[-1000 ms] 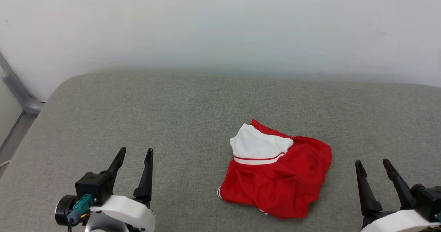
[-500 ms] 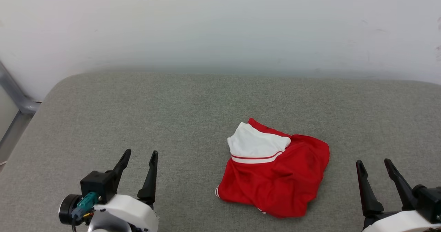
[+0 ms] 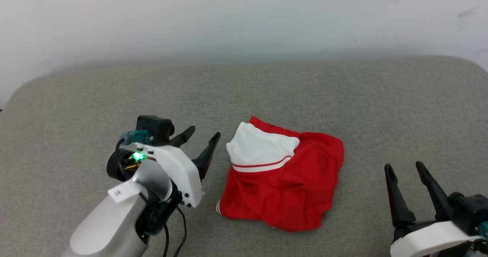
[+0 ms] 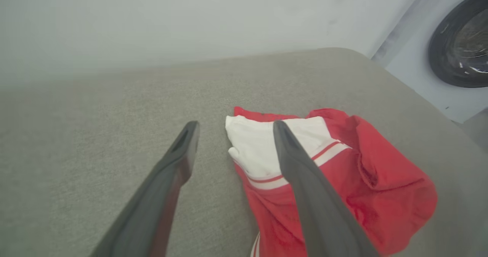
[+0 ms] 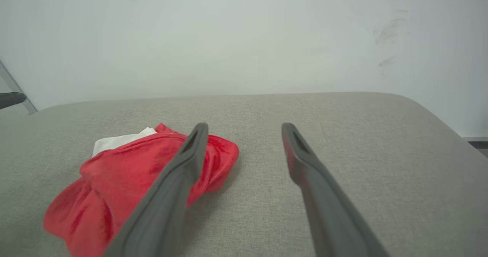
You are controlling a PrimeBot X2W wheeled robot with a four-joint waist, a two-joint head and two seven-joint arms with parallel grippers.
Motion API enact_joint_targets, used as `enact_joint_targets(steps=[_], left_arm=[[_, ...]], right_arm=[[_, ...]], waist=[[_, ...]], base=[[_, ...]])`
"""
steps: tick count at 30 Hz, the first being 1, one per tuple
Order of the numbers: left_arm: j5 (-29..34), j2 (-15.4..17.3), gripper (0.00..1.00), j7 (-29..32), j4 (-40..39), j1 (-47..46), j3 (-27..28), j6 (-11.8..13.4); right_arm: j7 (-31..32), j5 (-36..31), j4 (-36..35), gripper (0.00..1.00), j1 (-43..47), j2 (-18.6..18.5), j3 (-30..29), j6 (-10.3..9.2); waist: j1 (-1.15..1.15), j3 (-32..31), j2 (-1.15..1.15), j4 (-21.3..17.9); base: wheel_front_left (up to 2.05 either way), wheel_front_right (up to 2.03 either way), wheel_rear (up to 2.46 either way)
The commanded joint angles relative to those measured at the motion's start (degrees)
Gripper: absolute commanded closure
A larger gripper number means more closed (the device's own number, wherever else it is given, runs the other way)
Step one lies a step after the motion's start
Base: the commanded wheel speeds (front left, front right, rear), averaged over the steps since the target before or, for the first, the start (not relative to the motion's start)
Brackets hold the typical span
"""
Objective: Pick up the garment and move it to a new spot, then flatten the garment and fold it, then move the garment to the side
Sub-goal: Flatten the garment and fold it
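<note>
Garment (image 3: pixel 282 184) crumpled on cushion (image 3: pixel 76 104); left end effector (image 3: pixel 205 130) and right end effector (image 3: pixel 403 165) spread, empty; forearm label (image 3: pixel 119 192) unreadable.

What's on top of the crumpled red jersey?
A white sleeve with a red stripe lies over the far left corner of the jersey. Whatever lies beneath the bunched folds is covered.

head view high, looking down on grey cushion (image 3: pixel 76 104), wrist views low along it, all sharing the garment (image 3: pixel 282 190)
</note>
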Motion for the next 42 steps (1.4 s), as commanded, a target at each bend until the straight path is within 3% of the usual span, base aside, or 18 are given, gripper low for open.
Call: enact_joint_targets(steps=[1,4,10,22,23,30,36,42], left_arm=[[-1.18,-0.44,0.00,2.18,1.43,-1.63,-0.66,-1.32],[-3.93,-1.27,0.00,8.35,6.61,-5.54,-1.89,-4.43],[-6.93,-1.39,0.00,16.90,15.32,-11.81,-3.37,-7.85],[-9.99,-0.17,0.00,28.00,26.39,-18.03,-6.70,-9.82],[-10.42,-0.24,1.00,27.87,27.02,-18.86,-7.28,-10.01],[-9.78,-0.11,1.00,22.59,25.51,-20.89,-7.73,-10.13],[-8.02,1.56,1.00,13.44,22.85,-22.08,-6.00,-10.07],[-6.96,5.15,1.00,4.90,18.39,-17.20,-2.84,-6.33]], right_arm=[[-0.63,0.41,0.37,0.00,-0.88,0.08,0.28,-0.04],[-1.64,0.98,1.20,0.00,-1.69,0.07,0.24,-0.04],[-3.94,2.32,3.69,0.00,-3.42,0.08,1.42,-0.04],[-8.42,4.71,8.51,0.00,-6.18,0.07,3.39,-0.04],[-9.05,4.81,9.35,0.00,-6.40,0.08,3.32,-0.04],[-9.34,4.04,10.12,0.00,-6.80,0.07,2.23,-0.04],[-8.30,3.25,9.61,0.00,-6.82,0.07,0.86,-0.04],[-7.12,2.69,9.22,0.00,-5.70,0.08,-0.57,-0.04]], waist=[[-0.01,2.16,0.00,-2.43],[-0.01,3.54,0.00,-4.10],[-0.01,5.68,0.00,-7.96],[-0.01,8.73,0.00,-11.78],[-0.01,8.90,0.00,-11.76],[-0.01,8.38,0.00,-9.98],[-0.01,7.49,0.00,-6.62],[-0.01,5.71,0.00,-2.82]], base=[[0.00,0.00,0.00],[0.00,0.00,0.00],[0.00,0.00,0.00],[0.00,0.00,0.00],[0.00,0.00,0.00],[0.00,0.00,0.00],[0.00,0.00,0.00],[0.00,0.00,0.00]])
